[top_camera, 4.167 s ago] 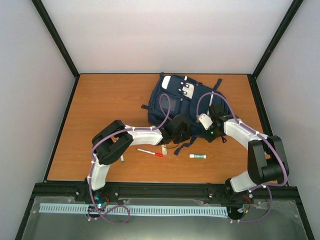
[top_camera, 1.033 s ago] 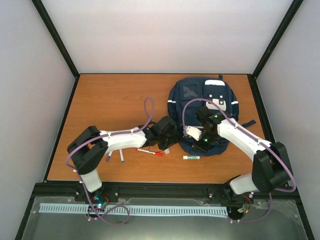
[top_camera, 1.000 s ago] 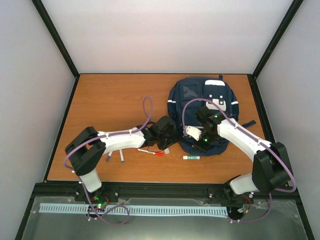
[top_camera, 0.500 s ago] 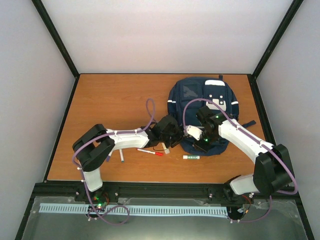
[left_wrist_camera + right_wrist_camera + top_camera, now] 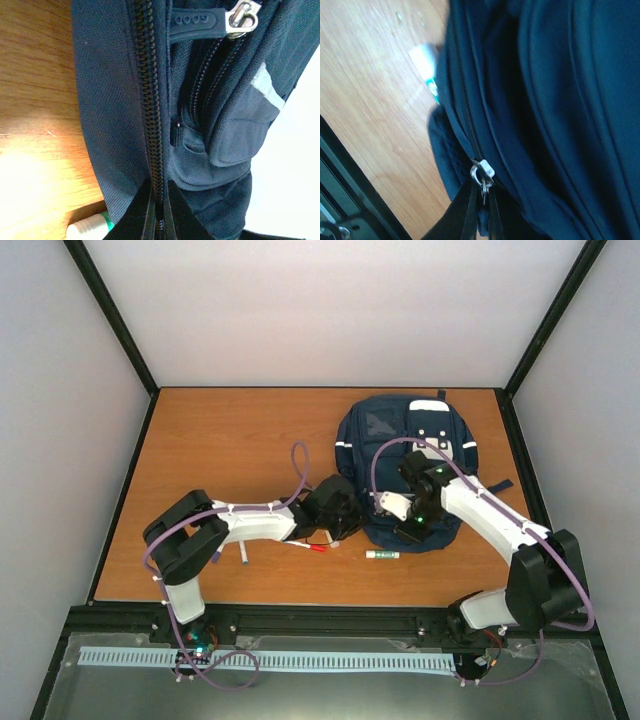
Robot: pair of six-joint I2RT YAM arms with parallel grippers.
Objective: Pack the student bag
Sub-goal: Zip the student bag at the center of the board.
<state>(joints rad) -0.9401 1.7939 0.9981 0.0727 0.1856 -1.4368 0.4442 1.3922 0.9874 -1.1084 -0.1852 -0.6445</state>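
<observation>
The student bag (image 5: 405, 445), navy blue with white patches, lies flat at the back right of the table. My left gripper (image 5: 352, 526) is at its near left edge. In the left wrist view the fingers (image 5: 142, 215) are shut on the bag's zipper seam (image 5: 150, 110); a rubber zip pull (image 5: 195, 22) with a metal slider shows above. My right gripper (image 5: 408, 532) is at the bag's near edge. In the right wrist view it (image 5: 481, 210) is shut on the pull hanging from a metal zip slider (image 5: 482, 172). The bag's inside is hidden.
A white glue stick with a green band (image 5: 385, 554) lies just in front of the bag; it also shows in the left wrist view (image 5: 87, 227) and the right wrist view (image 5: 427, 62). A red-capped pen (image 5: 308, 547) and another pen (image 5: 243, 558) lie near the left arm.
Since four seconds ago the bag has moved right and turned. Over the last second the left arm's elbow has shifted and both grippers have stayed at the bag's near edge.
</observation>
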